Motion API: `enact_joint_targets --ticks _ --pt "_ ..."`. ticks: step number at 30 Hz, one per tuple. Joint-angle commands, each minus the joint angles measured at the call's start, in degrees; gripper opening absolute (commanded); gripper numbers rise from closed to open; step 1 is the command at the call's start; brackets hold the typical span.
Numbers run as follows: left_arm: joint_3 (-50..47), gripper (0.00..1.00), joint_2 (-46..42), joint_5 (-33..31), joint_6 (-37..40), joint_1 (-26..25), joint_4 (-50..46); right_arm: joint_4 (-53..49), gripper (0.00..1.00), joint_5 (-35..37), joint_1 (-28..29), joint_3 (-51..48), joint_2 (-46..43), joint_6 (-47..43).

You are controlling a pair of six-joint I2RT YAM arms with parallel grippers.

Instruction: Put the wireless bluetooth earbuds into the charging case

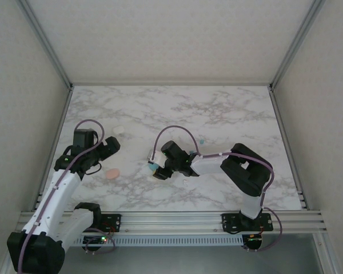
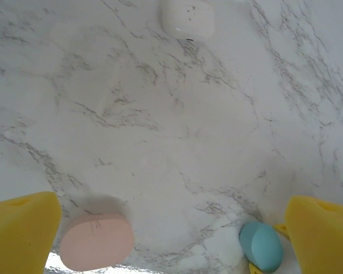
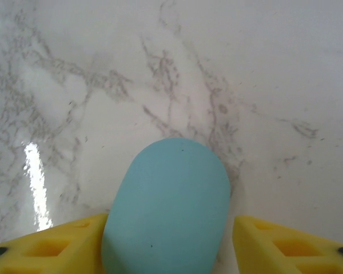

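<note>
Teal case (image 3: 168, 194) btwn R end effector (image 3: 168, 228)

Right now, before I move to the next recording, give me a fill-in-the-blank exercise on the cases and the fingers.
1. The oval case between the fingers of the right gripper is ___ in colour.
2. The fingers of the left gripper stand wide ___, holding nothing.
3. In the left wrist view, the case at the lower left, lying on the marble table, is ___.

Missing words: teal; open; pink.
</note>
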Motion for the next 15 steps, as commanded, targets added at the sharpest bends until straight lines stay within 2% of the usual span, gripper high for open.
enact_joint_targets --ticks 1,8,15 --pt "1.0 0.98 0.3 3.3 1.5 0.3 0.6 3.1 0.51 1.7 -0.4 -0.9 0.7 1.7" --pt "1.6 0.90 0.8 12.2 2.7 -0.2 2.7 1.4 0.39 -0.8 -0.9 -2.2 -3.9 0.9" --pt "2.7 0.90 3.2 25.4 -0.9 -2.6 8.8 2.9 0.37 -5.1 -2.4 -4.9 -14.2 3.2"
